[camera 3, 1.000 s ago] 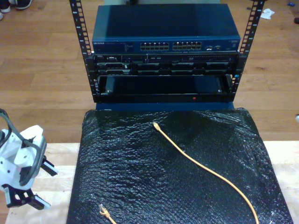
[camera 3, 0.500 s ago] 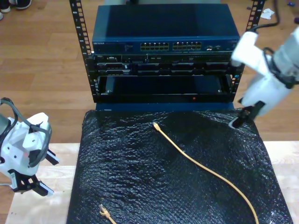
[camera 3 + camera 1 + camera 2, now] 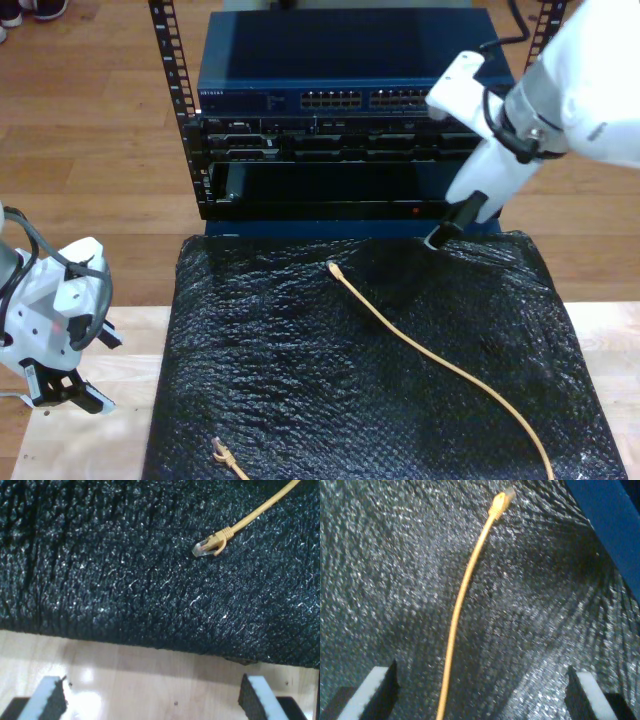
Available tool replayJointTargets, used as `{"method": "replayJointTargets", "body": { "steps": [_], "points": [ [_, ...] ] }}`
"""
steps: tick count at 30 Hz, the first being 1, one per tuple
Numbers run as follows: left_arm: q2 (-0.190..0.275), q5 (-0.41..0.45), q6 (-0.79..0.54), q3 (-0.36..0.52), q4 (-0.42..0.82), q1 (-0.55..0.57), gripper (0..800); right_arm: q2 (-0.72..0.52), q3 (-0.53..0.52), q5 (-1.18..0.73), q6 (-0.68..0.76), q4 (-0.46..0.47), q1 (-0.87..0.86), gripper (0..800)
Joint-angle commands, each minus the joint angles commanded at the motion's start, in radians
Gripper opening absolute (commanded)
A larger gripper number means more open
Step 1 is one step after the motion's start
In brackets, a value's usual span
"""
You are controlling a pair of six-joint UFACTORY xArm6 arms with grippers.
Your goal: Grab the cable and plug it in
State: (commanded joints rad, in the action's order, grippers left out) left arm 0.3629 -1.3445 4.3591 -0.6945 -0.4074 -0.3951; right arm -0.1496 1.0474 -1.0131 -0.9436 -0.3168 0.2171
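Observation:
The yellow-orange cable (image 3: 440, 365) lies across a black mat (image 3: 270, 340). One plug (image 3: 335, 268) rests near the mat's far edge, the other plug (image 3: 218, 452) near the front corner at the exterior view's left. My first gripper (image 3: 100, 372) hangs open over the wooden table beside the mat at the exterior view's left. In its wrist view my first gripper (image 3: 154, 700) faces that near plug (image 3: 207, 546). My second gripper (image 3: 445, 232) is open above the mat's far edge. In the second wrist view the cable (image 3: 462, 595) runs between the jaws of my second gripper (image 3: 480, 695) to its plug (image 3: 502, 499).
A blue network switch (image 3: 355, 98) with rows of ports sits on top of a black rack (image 3: 350, 160) beyond the mat. The rack's blue base (image 3: 610, 525) lies close to my second gripper. Light wooden tabletop (image 3: 120, 440) borders the mat.
My second arm has swung toward the exterior view's left and now hangs over the mat's far edge, closer to the far plug. My first gripper has shifted only slightly. The cable has not moved.

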Motion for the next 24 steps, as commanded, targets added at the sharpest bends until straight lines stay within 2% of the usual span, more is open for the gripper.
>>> {"method": "replayJointTargets", "body": {
  "steps": [5,10,17,24],
  "points": [
    [-0.002,0.003,0.021,-0.008,0.000,0.002,800,0.051,0.037,0.002,0.087,0.034,0.040,794],
    [-0.009,0.035,0.021,-0.006,0.000,0.002,800,0.129,0.078,0.000,0.233,0.127,0.094,792],
    [-0.009,0.037,0.023,-0.006,0.000,0.002,800,0.252,0.157,0.000,0.390,0.236,0.167,791],
    [-0.009,0.037,0.021,-0.003,0.000,0.000,800,0.381,0.249,0.002,0.482,0.247,0.218,777]
  ]
}}
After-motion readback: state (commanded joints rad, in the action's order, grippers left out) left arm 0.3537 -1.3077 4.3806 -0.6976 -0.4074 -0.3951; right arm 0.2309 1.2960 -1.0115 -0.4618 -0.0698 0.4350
